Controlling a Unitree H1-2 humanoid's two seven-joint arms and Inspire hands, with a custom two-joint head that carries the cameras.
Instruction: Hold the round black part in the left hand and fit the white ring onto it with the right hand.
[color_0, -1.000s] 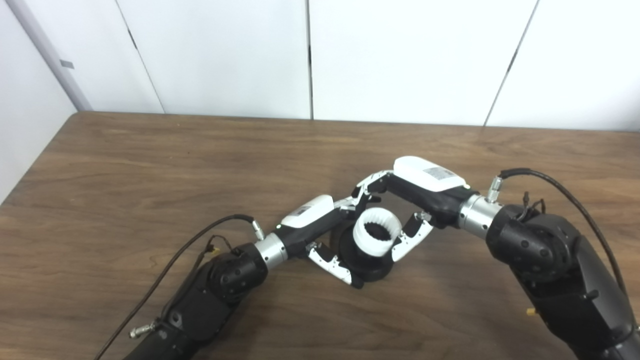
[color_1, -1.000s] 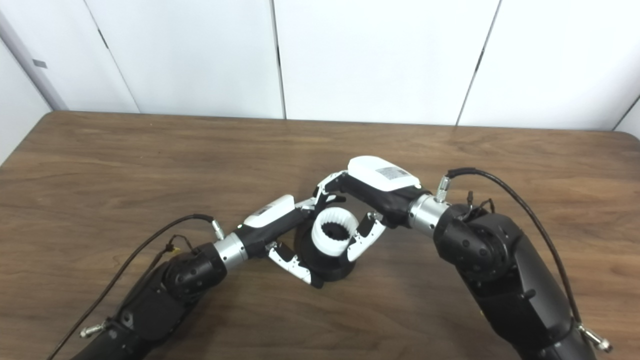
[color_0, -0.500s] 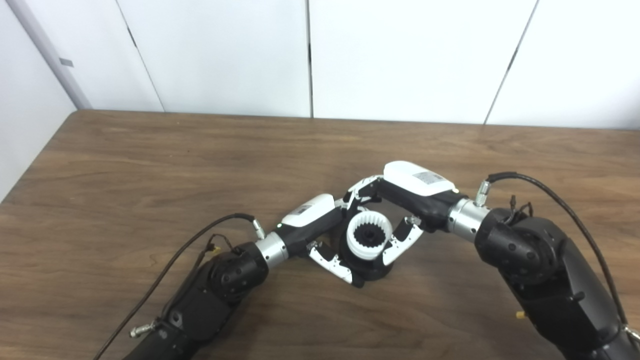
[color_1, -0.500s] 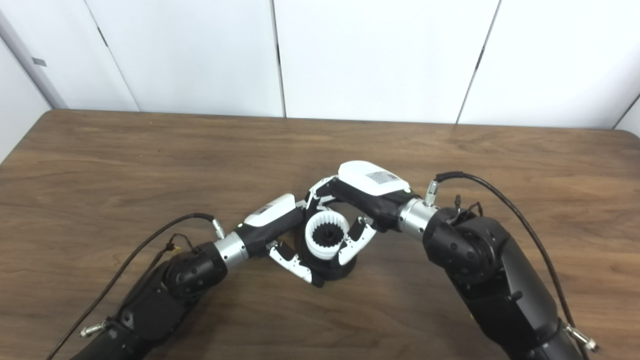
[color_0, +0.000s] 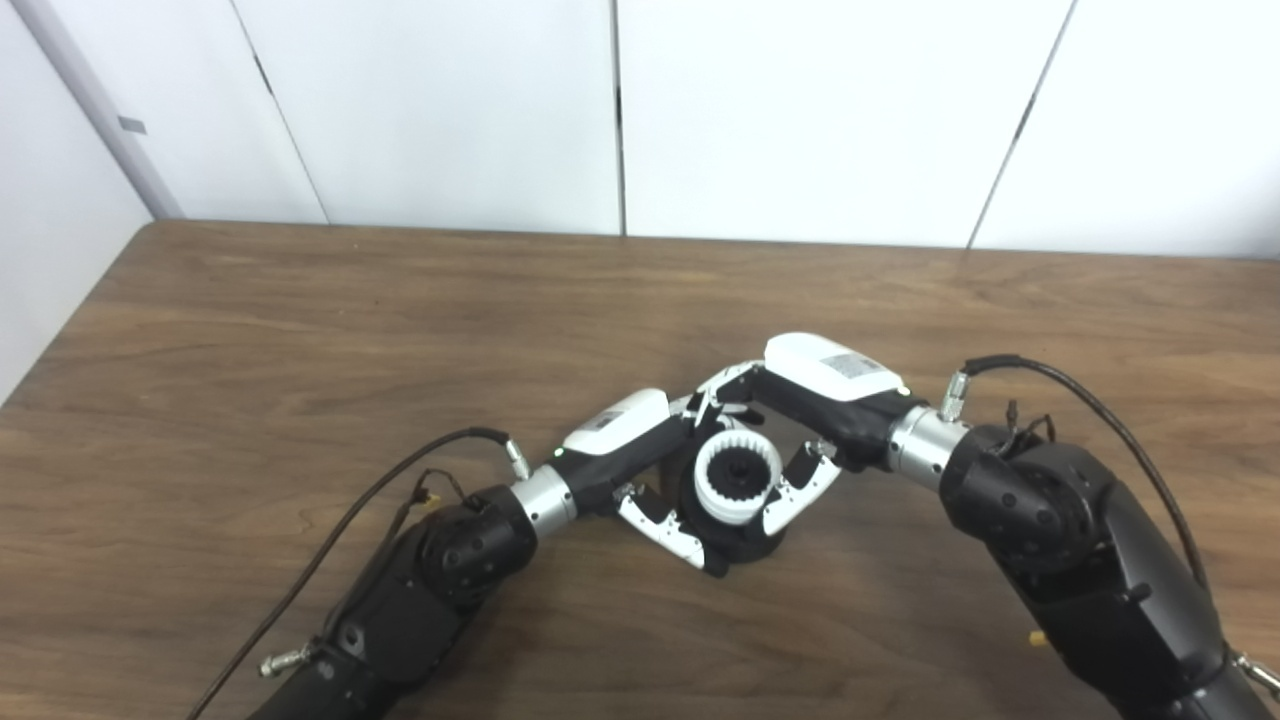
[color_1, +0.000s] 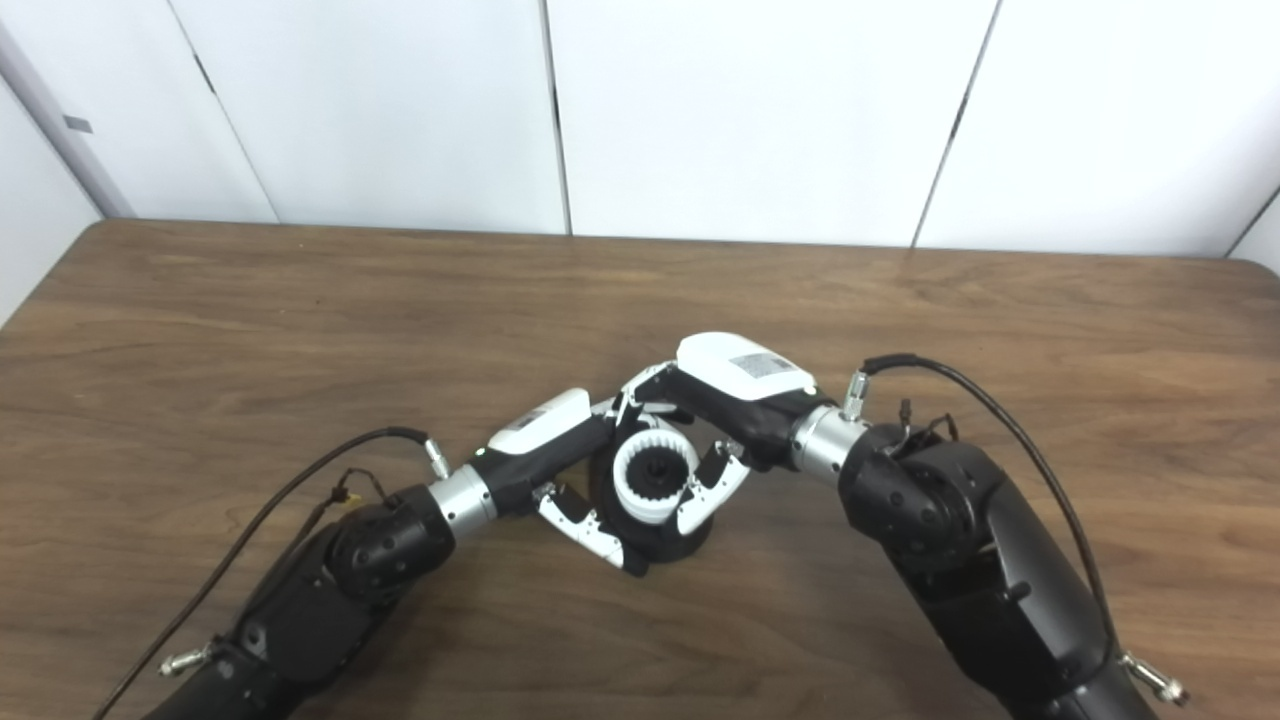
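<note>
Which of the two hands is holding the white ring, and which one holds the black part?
The right hand grips the white ring from the side. The left hand holds the round black part beneath it, on the table.

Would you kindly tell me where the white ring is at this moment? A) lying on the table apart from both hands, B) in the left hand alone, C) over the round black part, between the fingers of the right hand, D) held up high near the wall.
C: the white ring sits over the round black part, with the right hand closed around it while the left hand holds the black part on the table.
</note>
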